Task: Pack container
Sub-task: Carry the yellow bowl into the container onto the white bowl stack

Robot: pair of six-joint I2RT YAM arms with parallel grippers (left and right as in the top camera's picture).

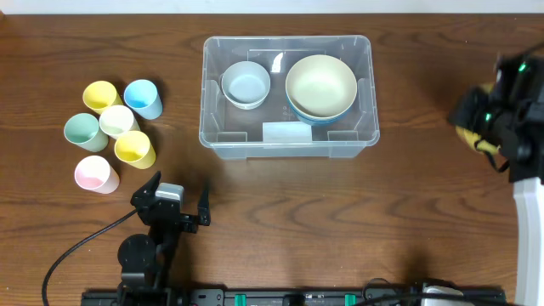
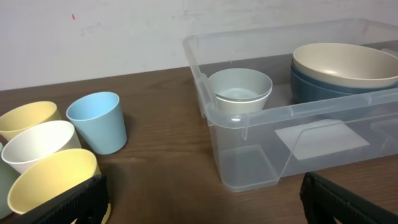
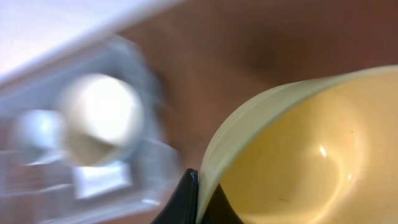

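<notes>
Overhead: yellow bowl (image 1: 469, 134) held right of the container (image 1: 289, 151), not yet packed.
The container sits centre-far on tabletop (image 1: 382, 221); right fingers (image 3: 181, 202) pinch the bowl's rim, left fingers (image 1: 204, 209) spread empty. Suggest: lift above the right wall, keep level, nest onto the small pale blue bowl (image 1: 320, 83).

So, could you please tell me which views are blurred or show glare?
Right wrist view: the large clear plastic rectangular container is smeared by blur, while the pale yellow round bowl in the right gripper is fairly sharp, with small glints. Overhead view: sharp except the motion-blurred right gripper, a white glare streak on the container. Left wrist view: sharp, evenly lit.
</notes>
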